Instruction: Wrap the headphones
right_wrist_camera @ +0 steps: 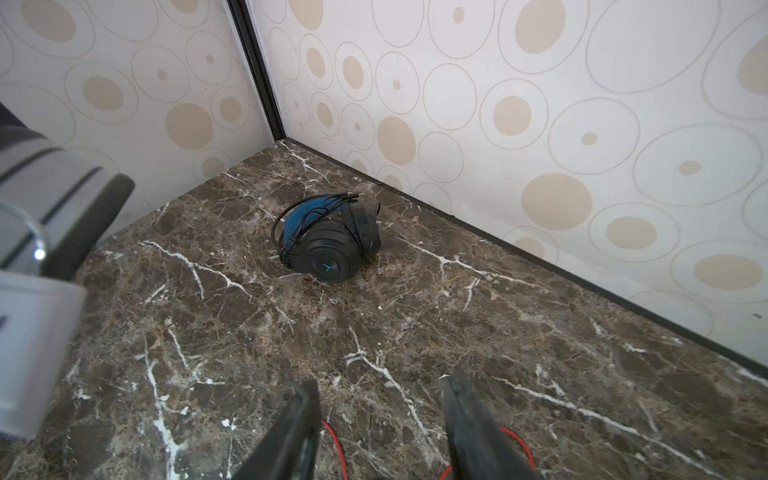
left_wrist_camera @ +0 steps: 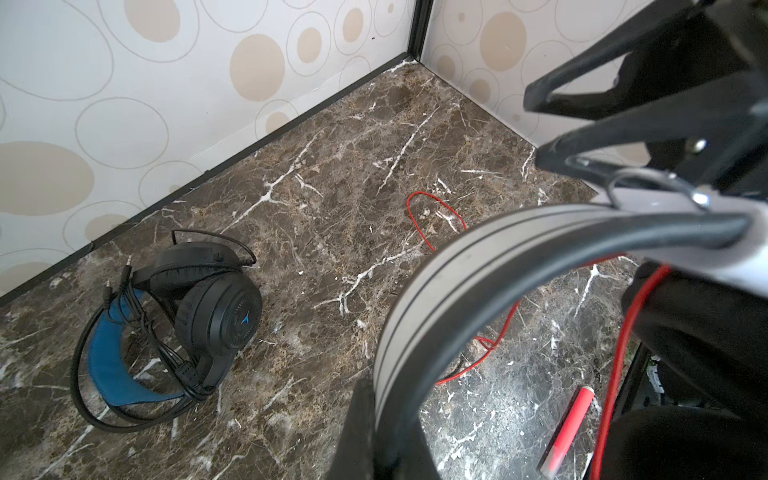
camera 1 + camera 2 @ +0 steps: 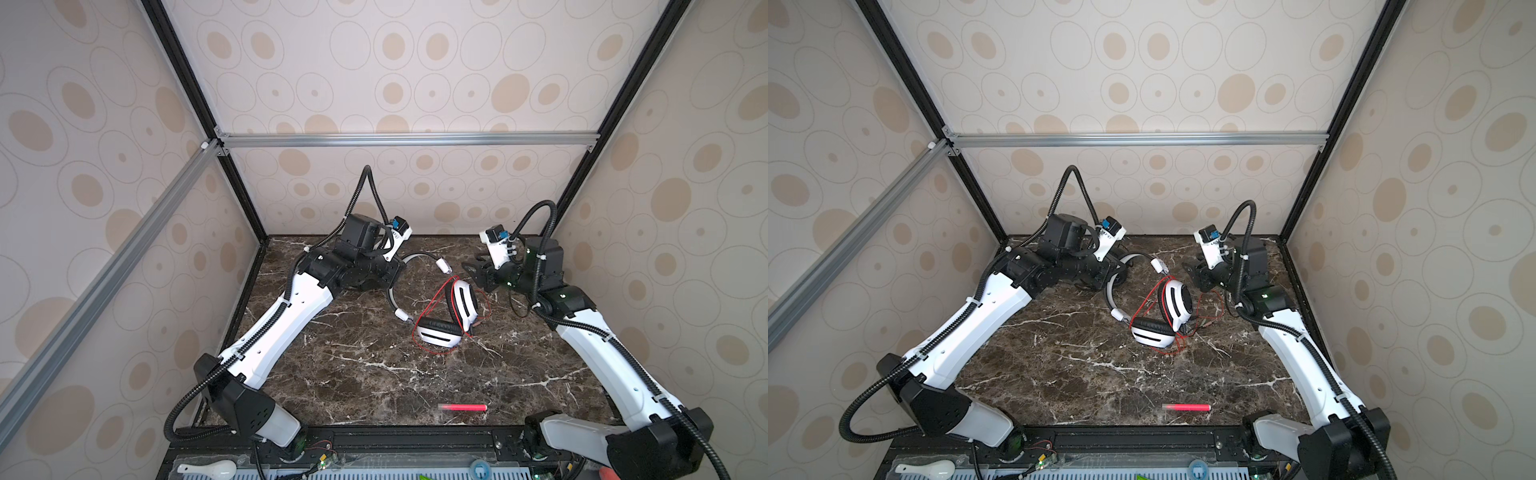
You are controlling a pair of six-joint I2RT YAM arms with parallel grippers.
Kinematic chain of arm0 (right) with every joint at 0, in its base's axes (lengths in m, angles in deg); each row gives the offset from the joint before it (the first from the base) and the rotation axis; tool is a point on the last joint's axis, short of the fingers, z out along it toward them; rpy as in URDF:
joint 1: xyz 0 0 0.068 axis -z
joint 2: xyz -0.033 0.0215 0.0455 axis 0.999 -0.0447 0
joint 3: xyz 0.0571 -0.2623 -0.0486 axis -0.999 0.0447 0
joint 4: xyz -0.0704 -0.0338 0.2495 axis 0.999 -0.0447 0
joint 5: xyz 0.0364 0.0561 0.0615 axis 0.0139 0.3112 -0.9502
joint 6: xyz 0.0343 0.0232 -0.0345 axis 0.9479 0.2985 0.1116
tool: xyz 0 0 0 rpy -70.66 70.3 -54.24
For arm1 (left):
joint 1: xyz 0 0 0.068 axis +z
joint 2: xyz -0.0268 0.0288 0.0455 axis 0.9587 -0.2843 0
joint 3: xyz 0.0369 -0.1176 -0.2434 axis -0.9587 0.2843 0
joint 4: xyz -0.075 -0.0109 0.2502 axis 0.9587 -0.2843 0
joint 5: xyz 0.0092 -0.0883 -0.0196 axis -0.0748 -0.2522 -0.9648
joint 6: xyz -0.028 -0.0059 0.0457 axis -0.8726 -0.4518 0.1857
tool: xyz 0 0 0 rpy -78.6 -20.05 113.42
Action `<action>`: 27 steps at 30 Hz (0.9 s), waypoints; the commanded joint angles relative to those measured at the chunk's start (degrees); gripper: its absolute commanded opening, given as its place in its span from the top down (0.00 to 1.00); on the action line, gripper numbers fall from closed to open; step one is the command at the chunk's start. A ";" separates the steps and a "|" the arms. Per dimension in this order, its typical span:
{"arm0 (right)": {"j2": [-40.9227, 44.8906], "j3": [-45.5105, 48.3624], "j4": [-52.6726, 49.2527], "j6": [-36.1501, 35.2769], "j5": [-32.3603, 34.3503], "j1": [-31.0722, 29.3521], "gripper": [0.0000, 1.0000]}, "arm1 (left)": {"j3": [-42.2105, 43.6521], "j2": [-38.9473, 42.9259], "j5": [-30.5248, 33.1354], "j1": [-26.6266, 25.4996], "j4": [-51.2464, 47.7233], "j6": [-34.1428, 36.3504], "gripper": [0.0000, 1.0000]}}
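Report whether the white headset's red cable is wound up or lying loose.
Loose: the red cable sprawls in open loops on the marble table around the white headset, not coiled up.

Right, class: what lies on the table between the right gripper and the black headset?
Only bare marble tabletop, as the right wrist view shows, between the right gripper and the black headset.

Over-ear headsets: 2.
- white over-ear headset with black-striped cups and red cable [image 3: 439,338]: 1
- black over-ear headset with blue headband [image 2: 216,307]: 1

Red cylindrical marker pen [image 3: 462,407]: 1.
White glossy spoon [image 3: 208,468]: 1.
White-and-black robot arms: 2, namely left arm [image 3: 291,328] and right arm [image 3: 598,353].
Brown veined marble desk [image 3: 365,374]: 1.
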 commanded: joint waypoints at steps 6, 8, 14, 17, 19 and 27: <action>7.13 11.67 5.04 8.29 -5.66 5.96 0.31 | -6.11 -0.27 -2.39 0.42 2.08 -4.20 1.00; 8.64 14.03 4.85 8.70 -7.09 6.48 0.30 | -6.95 -0.68 -2.37 0.40 2.71 -5.32 1.00; 15.37 20.28 0.93 7.73 -12.45 6.49 0.29 | -12.41 -2.77 -1.78 0.40 2.15 -8.19 1.00; 17.73 22.37 -0.15 7.29 -15.43 6.49 0.29 | -15.11 -3.97 -2.76 0.38 1.98 -8.80 1.00; 18.15 22.73 0.93 8.25 -16.30 6.48 0.29 | -16.88 -4.88 -3.69 0.40 1.63 -9.25 1.00; 10.47 22.54 18.38 19.00 -19.35 5.83 0.29 | -15.84 -3.99 -4.44 0.38 4.31 -10.63 1.00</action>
